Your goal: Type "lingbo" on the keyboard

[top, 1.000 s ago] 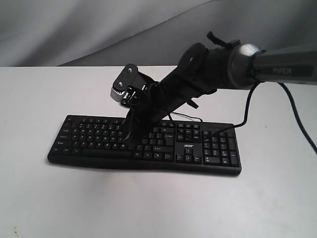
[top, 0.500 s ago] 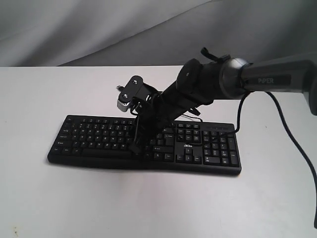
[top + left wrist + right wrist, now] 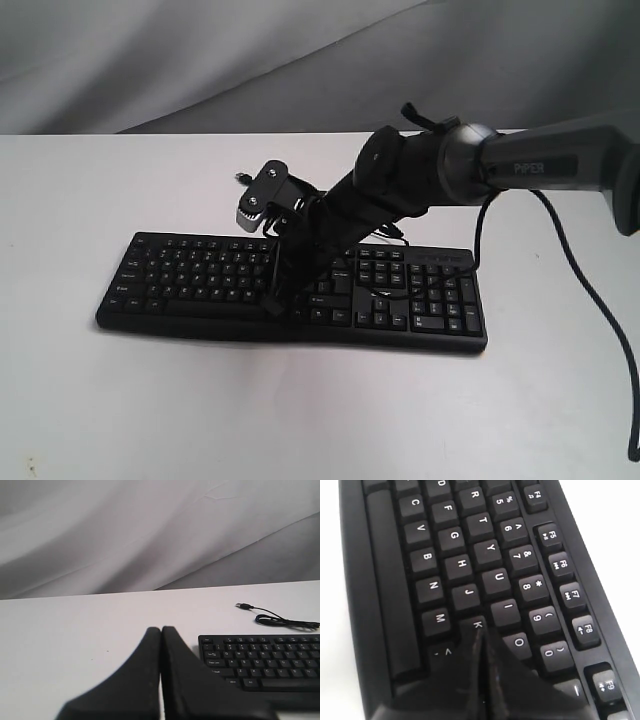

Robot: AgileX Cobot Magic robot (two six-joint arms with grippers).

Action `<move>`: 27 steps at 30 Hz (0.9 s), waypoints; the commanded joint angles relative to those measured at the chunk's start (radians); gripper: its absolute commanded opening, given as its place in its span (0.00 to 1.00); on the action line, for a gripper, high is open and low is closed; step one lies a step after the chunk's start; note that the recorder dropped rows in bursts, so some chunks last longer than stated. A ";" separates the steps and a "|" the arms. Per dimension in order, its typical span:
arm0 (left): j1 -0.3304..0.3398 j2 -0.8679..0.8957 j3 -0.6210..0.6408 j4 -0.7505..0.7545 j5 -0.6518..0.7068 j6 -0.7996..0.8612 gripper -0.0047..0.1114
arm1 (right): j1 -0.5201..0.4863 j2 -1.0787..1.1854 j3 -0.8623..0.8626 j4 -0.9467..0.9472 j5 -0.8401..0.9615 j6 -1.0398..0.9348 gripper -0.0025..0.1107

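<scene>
So the keyboard [image 3: 200, 275] is lying flat on the white bench [image 3: 300, 410], long side facing the exterior camera, number pad on the right end of that view. The right arm [image 3: 530, 165] comes in from the right, with "PIPER" printed on it, and angles down over the middle of the board. The right claw [image 3: 271, 303] has its two fingers pressed tight together into one point, nothing pinched between them. In the right wrist view that point [image 3: 479, 631] sits right at the K key [image 3: 477, 624], with M, J, I and O all around it on the keyboard [image 3: 445, 545]. I honestly can't tell if it's pushing the key down or just resting at its edge. The left claw [image 3: 161, 629] is closed up too, fingers touching along their length and holding nothing. It's off the end of the keyboard [image 3: 265, 660] where Caps Lock and Shift are, over bare bench [image 3: 75, 630], not touching the board. The thin black USB cable [image 3: 285, 622] lies loose on the bench behind the keyboard, plug end unplugged. Wrinkly grey cloth backdrop [image 3: 200, 60] behind everything.
</scene>
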 commanded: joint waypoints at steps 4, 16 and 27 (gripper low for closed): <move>-0.005 -0.005 0.005 0.000 -0.008 -0.002 0.04 | -0.009 0.025 -0.005 -0.005 0.011 0.002 0.02; -0.005 -0.005 0.005 0.000 -0.008 -0.002 0.04 | 0.014 0.038 -0.117 0.045 0.000 -0.004 0.02; -0.005 -0.005 0.005 0.000 -0.008 -0.002 0.04 | 0.014 0.054 -0.117 0.045 -0.005 0.001 0.02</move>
